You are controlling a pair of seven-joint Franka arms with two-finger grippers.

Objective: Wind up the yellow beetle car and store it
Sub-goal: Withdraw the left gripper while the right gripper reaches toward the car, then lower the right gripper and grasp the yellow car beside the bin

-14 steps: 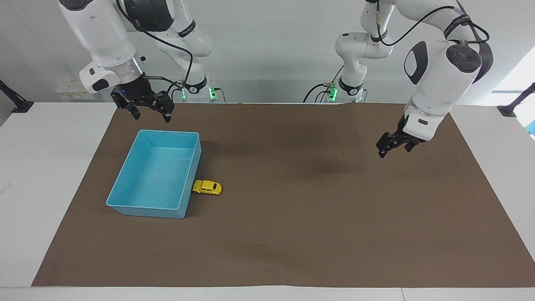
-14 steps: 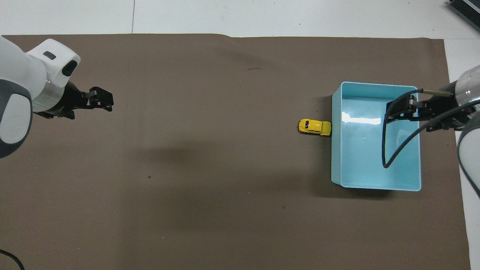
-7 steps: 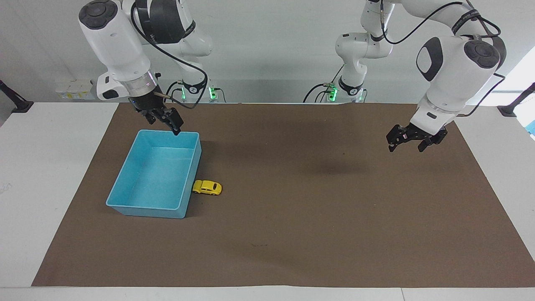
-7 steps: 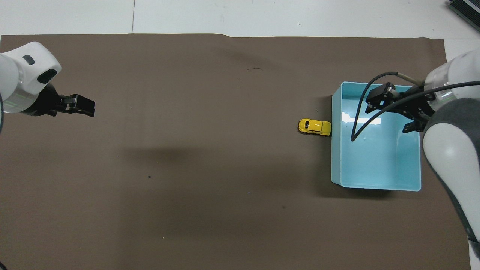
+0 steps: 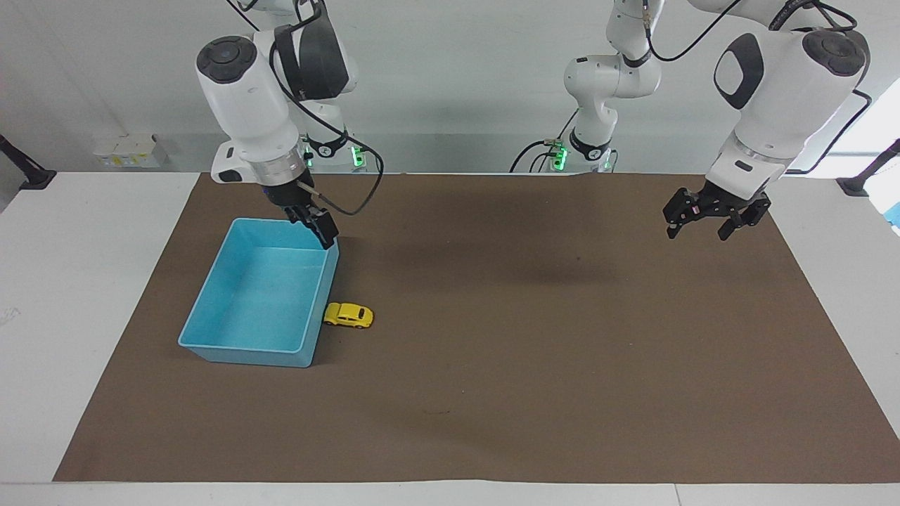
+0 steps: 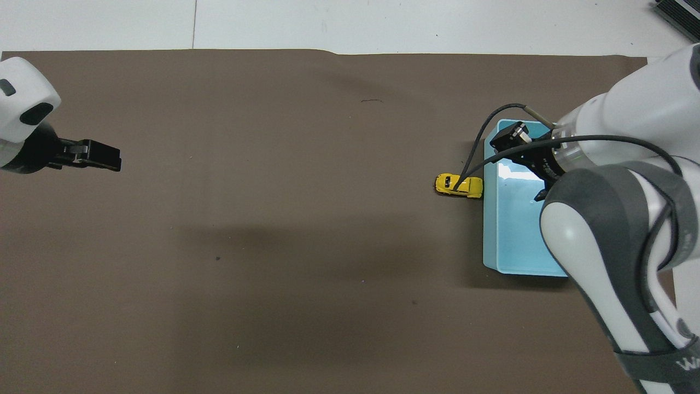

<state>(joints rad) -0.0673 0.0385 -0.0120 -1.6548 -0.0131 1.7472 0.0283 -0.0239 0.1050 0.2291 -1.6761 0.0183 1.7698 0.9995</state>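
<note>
Yellow beetle car [image 5: 348, 315]: on desk, touching light blue bin [image 5: 211, 309]. Right end effector [image 5: 320, 230]: wide, empty, over bin corner. Left end effector [image 5: 706, 222]: wide, empty, drawing back.

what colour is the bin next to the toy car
Light blue bin; it shows best in the facing view.

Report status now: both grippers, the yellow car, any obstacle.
Right gripper open over bin corner. Left gripper open, drawing back. Yellow beetle car beside bin, untouched.

Light blue bin [image 5: 257, 349], apparently empty, on brown mat [image 5: 534, 365] over white table [image 5: 63, 295].
</note>
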